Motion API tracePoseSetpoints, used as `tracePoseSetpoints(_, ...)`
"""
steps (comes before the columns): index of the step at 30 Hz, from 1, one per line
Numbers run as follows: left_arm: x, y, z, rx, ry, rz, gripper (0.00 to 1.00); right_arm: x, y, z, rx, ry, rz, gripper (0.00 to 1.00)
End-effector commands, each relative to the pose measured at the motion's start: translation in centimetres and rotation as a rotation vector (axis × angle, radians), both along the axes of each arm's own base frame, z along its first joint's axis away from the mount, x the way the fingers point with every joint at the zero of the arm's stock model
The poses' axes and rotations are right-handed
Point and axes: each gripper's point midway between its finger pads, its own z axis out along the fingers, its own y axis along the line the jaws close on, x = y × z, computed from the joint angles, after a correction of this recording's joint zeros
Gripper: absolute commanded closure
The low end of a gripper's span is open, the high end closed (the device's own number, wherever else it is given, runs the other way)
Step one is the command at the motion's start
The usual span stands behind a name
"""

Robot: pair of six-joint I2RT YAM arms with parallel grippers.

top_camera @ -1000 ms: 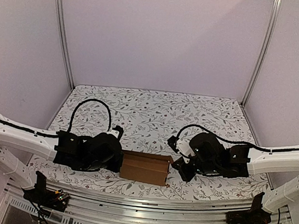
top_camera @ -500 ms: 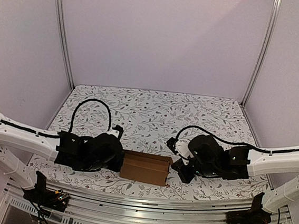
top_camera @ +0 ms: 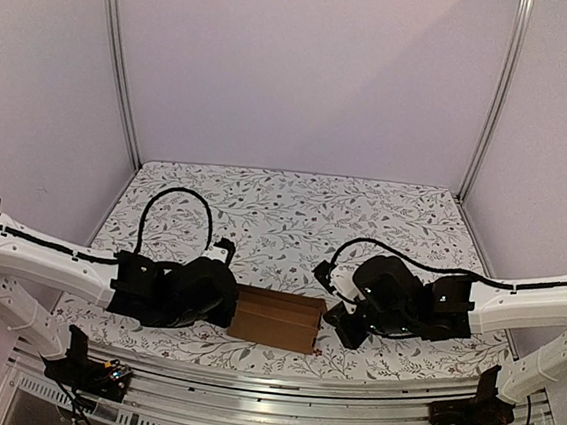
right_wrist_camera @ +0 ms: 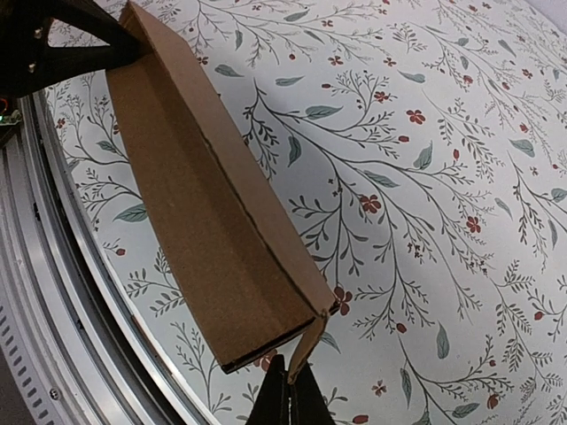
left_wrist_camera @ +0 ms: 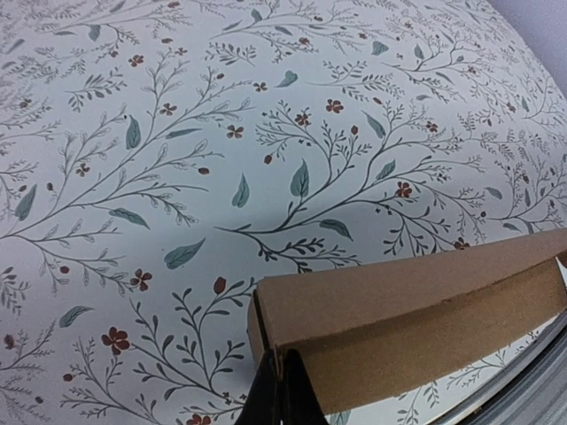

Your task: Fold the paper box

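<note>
Left fingers [left_wrist_camera: 264,405]: closed, pinching the left end of the paper box [top_camera: 275,317].
Right fingers [right_wrist_camera: 270,405]: closed on its right end flap.
Paper box: partly folded, near the front edge of the surface [top_camera: 293,214], between both arms.
Risk, judged: uneven pulling could tear the flap, or a thin pinch could slip.

I see the paper box [top_camera: 275,317], lower centre, in plain unprinted brown. The counter [top_camera: 294,204] is white with grey-green leafy sprigs and small red flowers. Left hand [left_wrist_camera: 282,403] and right hand [right_wrist_camera: 288,400] are black.
</note>
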Motion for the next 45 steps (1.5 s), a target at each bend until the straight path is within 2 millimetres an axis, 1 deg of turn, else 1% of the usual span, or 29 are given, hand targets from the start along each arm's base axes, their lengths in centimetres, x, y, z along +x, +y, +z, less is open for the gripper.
tracePoseSetpoints(1,-1.9,-0.9,-1.9,0.071,0.066,-0.084,1.0,-1.1,2.5,2.1,0.093,0.033,0.05,1.0)
tracePoseSetpoints(3,-1.8,-1.0,-1.7,0.077,0.058,-0.084,1.0,-1.1,2.5,2.4,0.092,0.044,0.041,1.0)
tracePoseSetpoints(10,-2.0,-1.1,-2.1,0.082,0.057,-0.073,1.0,-1.2,3.3,3.5,0.13,0.091,0.018,1.0)
tracePoseSetpoints(14,-2.1,-1.1,-1.9,0.079,0.049,-0.064,1.0,-0.7,3.7,3.3,0.136,0.114,-0.033,1.0)
tracePoseSetpoints(20,-2.0,-1.1,-1.2,0.079,0.025,-0.034,1.0,0.2,3.6,2.6,0.153,0.135,-0.138,1.0)
tracePoseSetpoints(26,-1.9,-0.6,-1.0,0.082,0.007,0.001,1.0,1.2,2.9,2.4,0.171,0.132,-0.242,1.0)
tracePoseSetpoints(36,-2.1,0.6,-0.2,0.047,-0.017,0.084,1.0,1.6,1.8,0.6,0.136,0.085,-0.379,1.0)
tracePoseSetpoints(45,-2.3,0.9,0.0,0.025,-0.026,0.123,1.0,1.9,0.8,0.1,0.132,0.031,-0.477,1.0)
